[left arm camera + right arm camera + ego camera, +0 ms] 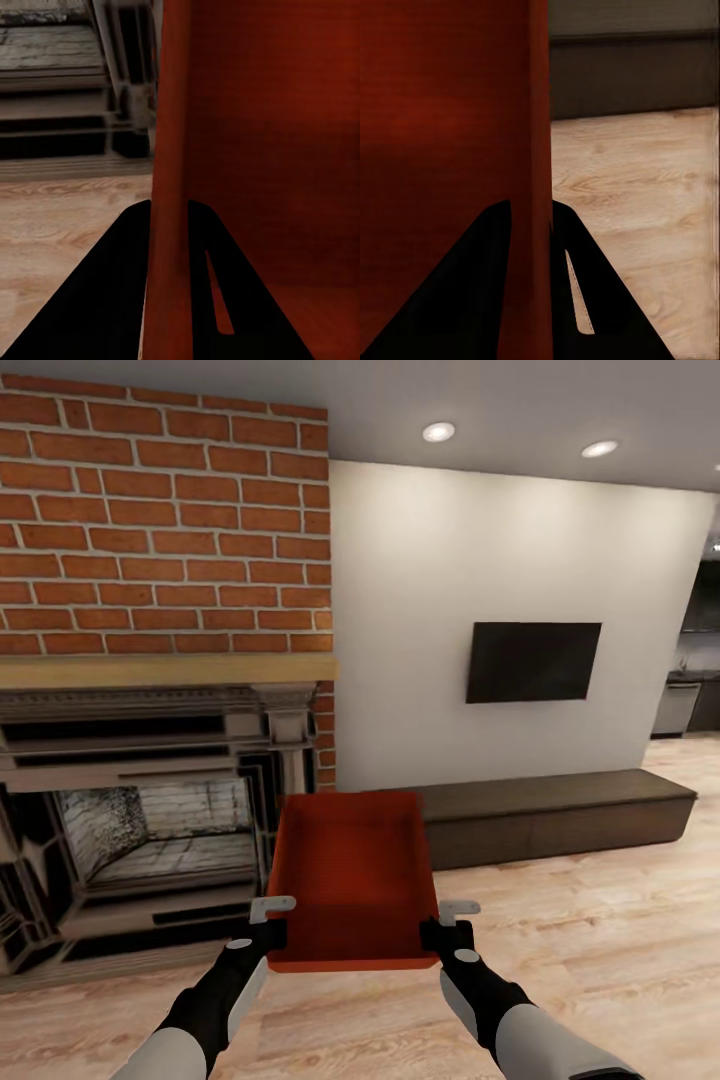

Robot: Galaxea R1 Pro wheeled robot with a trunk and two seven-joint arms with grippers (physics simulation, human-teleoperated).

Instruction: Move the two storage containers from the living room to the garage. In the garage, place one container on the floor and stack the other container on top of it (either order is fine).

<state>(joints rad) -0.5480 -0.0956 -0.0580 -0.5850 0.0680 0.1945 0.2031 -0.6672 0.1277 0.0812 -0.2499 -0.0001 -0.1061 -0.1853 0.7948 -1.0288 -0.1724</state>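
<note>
I hold one orange-red storage container [350, 875] in the air in front of me, open top up, above the living room's light wood floor. My left gripper [268, 937] is shut on its left wall near the close corner, and my right gripper [440, 935] is shut on its right wall. In the left wrist view the container's wall [169, 225] runs between the two black fingers [105, 300]. The right wrist view shows the other wall [529, 187] pinched the same way between black fingers [600, 300].
A red-brick fireplace [150, 540] with a wooden mantel [160, 670] stands close on the left. A black TV [532, 660] hangs on the white wall, above a long dark low bench [560, 815]. Wood floor [600, 940] stretches to the right toward a kitchen opening.
</note>
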